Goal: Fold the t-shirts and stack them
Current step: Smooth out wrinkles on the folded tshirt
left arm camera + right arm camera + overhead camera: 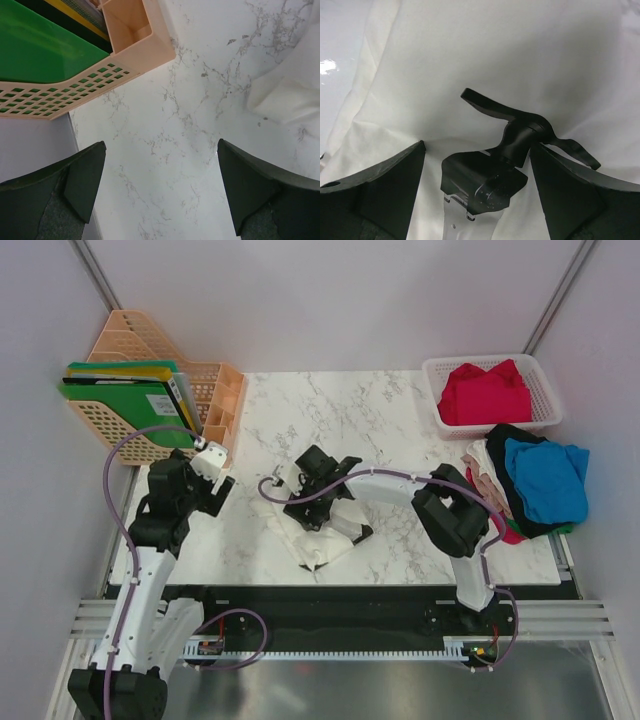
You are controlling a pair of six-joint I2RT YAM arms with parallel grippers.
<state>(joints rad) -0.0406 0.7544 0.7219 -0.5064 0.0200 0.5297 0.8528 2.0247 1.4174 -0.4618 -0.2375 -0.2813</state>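
The right gripper [477,146] is released, jaws wide, directly over the crumpled white t-shirt [470,50]. A black clip-like piece [485,185] lies on the cloth between its fingers. The left gripper [161,144], also released, hangs over bare marble table [165,100], with the white cloth to its right. Well right of the right gripper are a red t-shirt [485,392] in a mesh basket [545,390] and a blue t-shirt [545,480] on a pile.

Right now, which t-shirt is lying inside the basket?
The red t-shirt, in the white basket at the back right. The white t-shirt lies mid-table; the rest are a pile outside the basket.
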